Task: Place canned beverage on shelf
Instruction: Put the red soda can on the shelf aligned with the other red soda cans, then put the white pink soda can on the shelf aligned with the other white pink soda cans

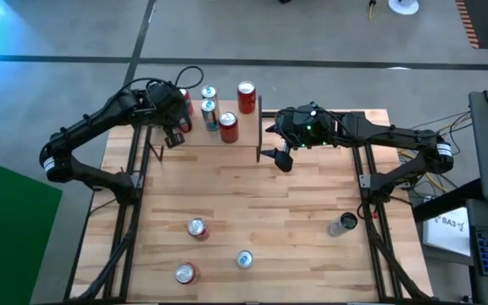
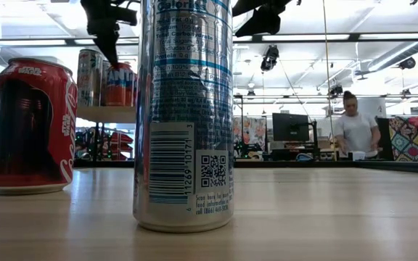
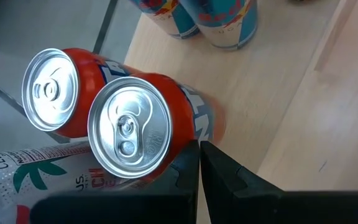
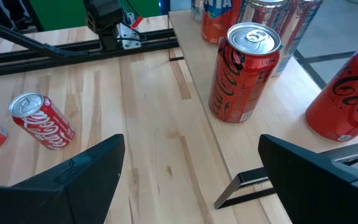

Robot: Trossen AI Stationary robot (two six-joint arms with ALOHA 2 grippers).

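The shelf (image 1: 202, 137), a light wood board on black uprights, stands at the table's far left. Several cans stand upright on it: two orange ones (image 3: 160, 118), blue-silver ones (image 1: 209, 111) and red ones (image 1: 246, 97). My left gripper (image 1: 174, 137) is shut above the shelf's left end, right beside the nearer orange can (image 3: 135, 134). My right gripper (image 1: 280, 158) is open and empty, just off the shelf's right end, facing a red cola can (image 4: 241, 71) on the board (image 4: 278, 130). More cans stand on the table: a red one (image 1: 196, 229), another red one (image 1: 185, 273) and a blue-silver one (image 1: 244, 259). My left gripper's shut fingers (image 3: 199, 165) come from above and stand close against the side of the nearer orange can (image 3: 185, 134), which stands upright on the shelf. Whether they touch it I cannot tell.
A dark can (image 1: 343, 224) stands near the table's right edge. A white can (image 3: 17, 177) stands by the orange ones. Black frame rails (image 1: 134, 182) run along both table sides. In the low view a silver-blue can (image 2: 183, 116) and a red one (image 2: 31, 127) stand close. A person (image 2: 354, 127) stands beyond the table.
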